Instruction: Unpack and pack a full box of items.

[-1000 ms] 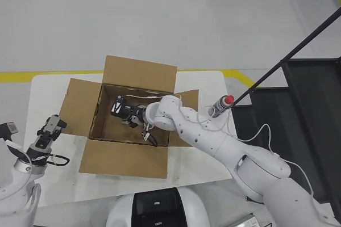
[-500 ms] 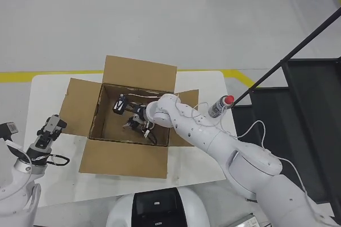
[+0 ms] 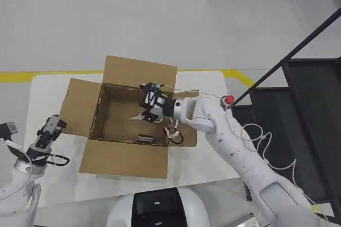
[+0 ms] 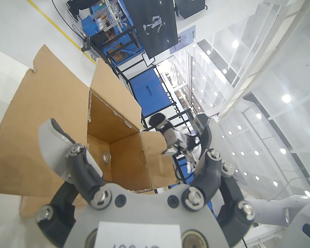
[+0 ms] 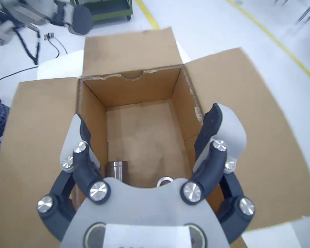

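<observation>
The box [image 3: 137, 69] is set on the white worktop [image 3: 51, 91] with its opening turned upward and all four flaps folded outward. Its long axis is run from left to right across the worktop.

A short metal cylinder [image 5: 116, 167] is laid on its side on the cardboard floor inside. It is placed against the wall nearest the robot, with its long axis parallel to that wall. From above it is seen as a small dark piece [image 3: 145, 137] close to the box's right end. A small pale ring [image 5: 165, 180] is seen just beside the cylinder, partly hidden behind the claw's own body.

The right claw [image 3: 143, 115] [image 5: 146, 116] is held over the right end of the box and pointed down and leftward into the opening. It is released, with the fingers spread wide and nothing held between them.

The left claw [image 3: 53, 122] [image 4: 125, 127] is held well apart from the box, beyond the left flap near the worktop's left edge, and is pointed toward the box. It too is released and nothing is gripped.

A can [image 3: 229, 100] with a red cap is seen on the worktop to the right of the box, largely covered by the right arm. Which way it lies cannot be told.
</observation>
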`<state>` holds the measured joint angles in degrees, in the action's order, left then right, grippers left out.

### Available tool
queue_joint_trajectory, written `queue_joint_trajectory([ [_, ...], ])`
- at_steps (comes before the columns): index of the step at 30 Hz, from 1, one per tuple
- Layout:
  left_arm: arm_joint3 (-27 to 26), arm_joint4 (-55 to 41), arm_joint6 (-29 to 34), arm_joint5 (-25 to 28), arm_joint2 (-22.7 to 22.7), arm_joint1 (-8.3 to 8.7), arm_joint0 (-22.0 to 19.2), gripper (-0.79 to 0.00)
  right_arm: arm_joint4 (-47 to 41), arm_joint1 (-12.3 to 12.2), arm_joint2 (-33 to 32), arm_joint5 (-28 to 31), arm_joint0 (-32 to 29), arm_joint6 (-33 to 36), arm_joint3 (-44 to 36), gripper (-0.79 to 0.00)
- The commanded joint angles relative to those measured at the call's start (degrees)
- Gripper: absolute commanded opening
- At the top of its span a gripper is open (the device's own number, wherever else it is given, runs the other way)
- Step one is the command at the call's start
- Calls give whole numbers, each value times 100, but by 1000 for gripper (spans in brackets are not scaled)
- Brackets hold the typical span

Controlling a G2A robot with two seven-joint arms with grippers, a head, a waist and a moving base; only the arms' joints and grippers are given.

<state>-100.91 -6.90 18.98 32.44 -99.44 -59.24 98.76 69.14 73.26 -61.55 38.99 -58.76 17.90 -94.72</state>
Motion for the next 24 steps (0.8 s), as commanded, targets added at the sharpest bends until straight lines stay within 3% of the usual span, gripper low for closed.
queue_joint_trajectory([
  [1,0,0,0,0,0,0,0,0,684,-187,-857,160,-1061,-797,-788,0],
  [5,0,0,0,0,0,0,0,0,970,-353,-1772,155,-2192,-1922,-916,0],
  [10,0,0,0,0,0,0,0,0,833,-442,-2476,148,-3071,-3258,-826,0],
  [24,0,0,0,0,0,0,0,0,833,-442,-2476,148,-3071,-3258,-826,0],
])
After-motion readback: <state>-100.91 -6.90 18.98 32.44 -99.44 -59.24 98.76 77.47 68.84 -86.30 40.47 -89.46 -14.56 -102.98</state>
